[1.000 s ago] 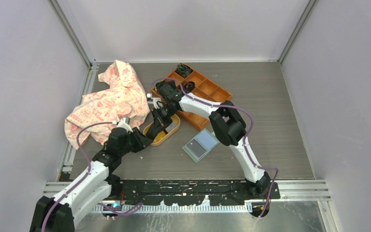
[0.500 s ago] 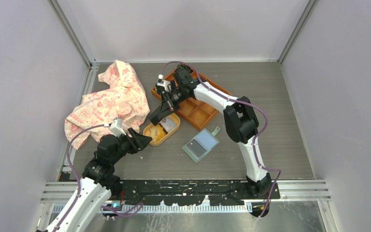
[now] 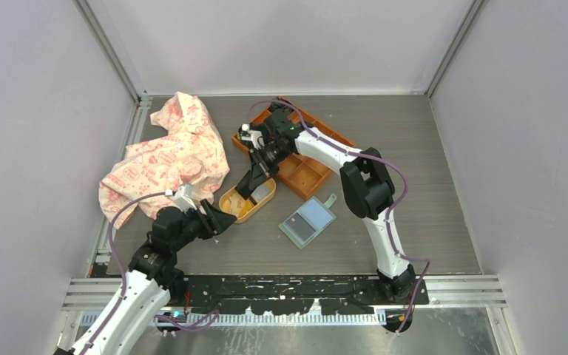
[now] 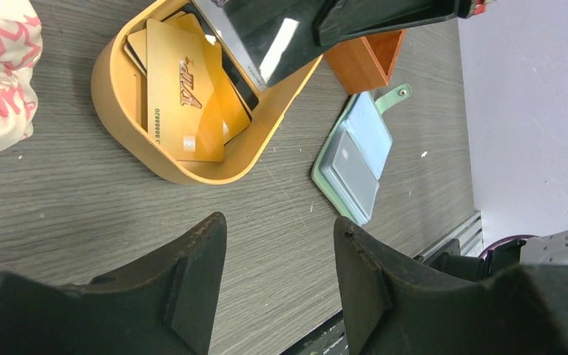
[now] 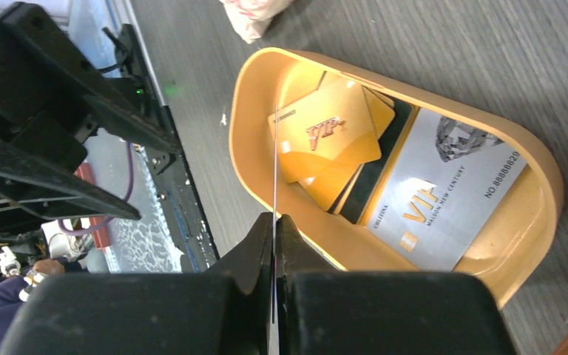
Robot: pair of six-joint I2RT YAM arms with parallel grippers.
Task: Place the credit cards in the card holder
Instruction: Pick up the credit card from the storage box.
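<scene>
The right fingers point(image 5: 255, 255) pinch one credit card point(image 4: 259, 37) edge-on above the yellow oval dish point(image 4: 115, 103), the left fingers point(image 4: 192, 285) spread empty nearby; the card should clear the rim, then level toward the open card holder point(image 4: 355, 151) beside the dish.

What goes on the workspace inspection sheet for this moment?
Surface: grey wood-grain table, no spills seen.
Job's things: card holder lies open and flat, apart from the yellow dish; credit cards, gold, silver and one dark, stacked in the dish.
Clutter: patterned cloth bunched at far left; orange tray beside the dish.
Grippers: right gripper shut on one card, held edge-on over the dish; left gripper open, holding nothing.
Cables: purple cables loop along both arms; no snag seen.
Surroundings: pale walls on three sides; part of a person and some gear seen past the table edge.
</scene>
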